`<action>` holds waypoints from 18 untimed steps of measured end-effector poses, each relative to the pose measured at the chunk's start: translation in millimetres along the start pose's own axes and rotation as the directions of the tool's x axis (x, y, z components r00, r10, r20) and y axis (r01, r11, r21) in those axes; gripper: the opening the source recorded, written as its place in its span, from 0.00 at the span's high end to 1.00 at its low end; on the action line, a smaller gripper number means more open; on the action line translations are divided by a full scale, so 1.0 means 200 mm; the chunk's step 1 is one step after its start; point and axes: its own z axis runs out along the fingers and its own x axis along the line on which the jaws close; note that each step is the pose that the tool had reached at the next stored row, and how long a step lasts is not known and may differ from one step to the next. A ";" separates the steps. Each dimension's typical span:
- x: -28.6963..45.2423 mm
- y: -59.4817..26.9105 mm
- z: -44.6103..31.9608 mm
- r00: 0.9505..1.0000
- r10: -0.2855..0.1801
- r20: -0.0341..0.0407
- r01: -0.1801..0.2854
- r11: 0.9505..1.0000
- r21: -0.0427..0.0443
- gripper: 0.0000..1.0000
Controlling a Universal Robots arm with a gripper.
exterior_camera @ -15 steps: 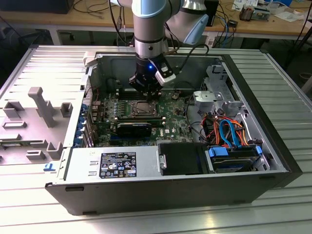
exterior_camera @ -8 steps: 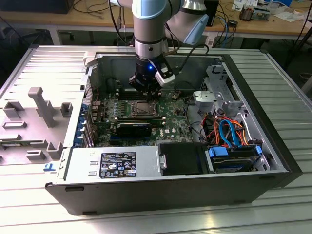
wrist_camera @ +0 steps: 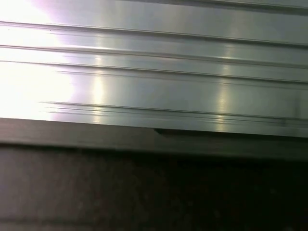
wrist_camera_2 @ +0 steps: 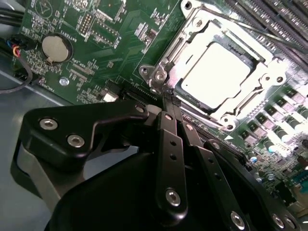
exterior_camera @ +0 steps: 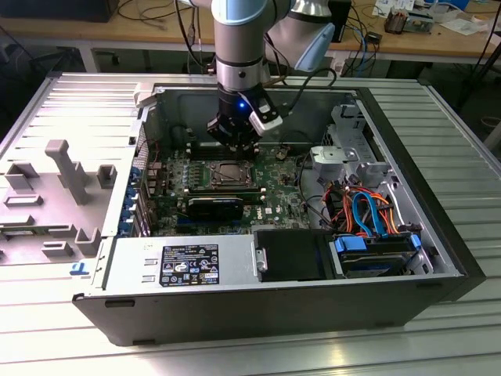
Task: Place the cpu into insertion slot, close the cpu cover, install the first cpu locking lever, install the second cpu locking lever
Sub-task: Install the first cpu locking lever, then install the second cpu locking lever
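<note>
The gripper hangs inside the open case, just above the board at the 12 o'clock edge of the slot in the exterior view. In the second wrist view its fingers are pressed together with no gap showing between them and nothing visibly held; the tips sit at the slot's rim, at about 8 o'clock from the cpu. Whether the tips touch the rim I cannot tell.

The cpu lies flat in the slot, its pale metal top showing through the window of the cover, which lies down around it. A thin lever runs along the cover's 12 o'clock side in the second wrist view.

In the exterior view a black heatsink lies at 6 o'clock from the slot, the power supply fills the near 7 o'clock corner of the case, and a drive bay with orange and blue cables sits at 4 o'clock. A grey tray with moulded shapes lies outside the case at 9 o'clock. A coin cell sits on the board at 9 o'clock from the cpu in the second wrist view.

The first wrist view shows ribbed aluminium above a dark edge.
</note>
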 end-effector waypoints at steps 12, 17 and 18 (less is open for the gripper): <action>0.000 0.000 0.000 1.000 -0.001 -0.002 0.001 1.000 0.024 0.89; 0.000 -0.005 0.000 1.000 -0.001 -0.002 0.001 1.000 0.024 0.89; 0.001 -0.018 0.000 1.000 -0.001 -0.002 0.001 1.000 0.024 0.89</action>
